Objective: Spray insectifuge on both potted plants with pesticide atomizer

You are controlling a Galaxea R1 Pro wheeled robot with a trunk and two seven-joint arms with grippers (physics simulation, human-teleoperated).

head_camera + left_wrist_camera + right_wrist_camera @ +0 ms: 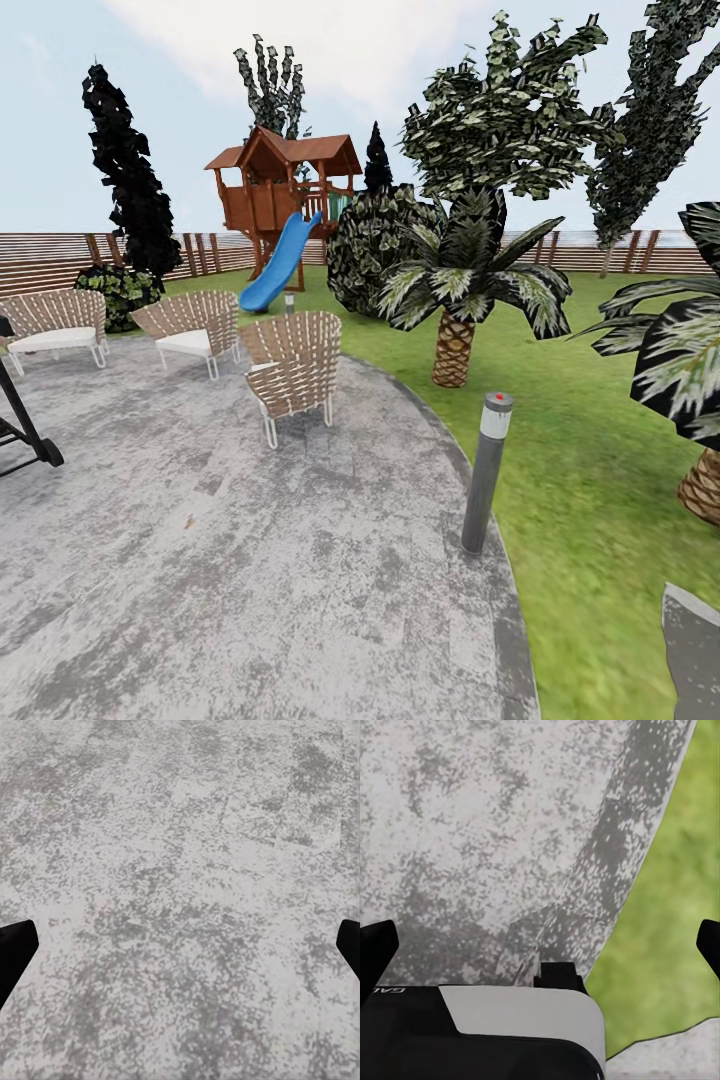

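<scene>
Two things I need, the atomizer and the low broad-leaved potted plants, lie somewhere beyond what my cameras take in, so the step in hand is finding them. My left gripper [180, 945] hangs over bare patio [180, 855] paving, fingers spread wide with nothing between them; my right gripper [540, 945] is spread the same way, empty, above the patio's curved edge where it meets the grass [675, 870], with part of my own base [510, 1027] below it.

Ahead stand three woven chairs [294, 370], a grey bollard [487, 470] at the paving's rim, a palm [465, 290] on the lawn and a playhouse with a blue slide [277, 262] by the fence. The palms are not my plants (too tall, wrong leaves). I judge it best to turn slowly, keep both arms tucked, scan low ground, and steer clear of the bollard.
</scene>
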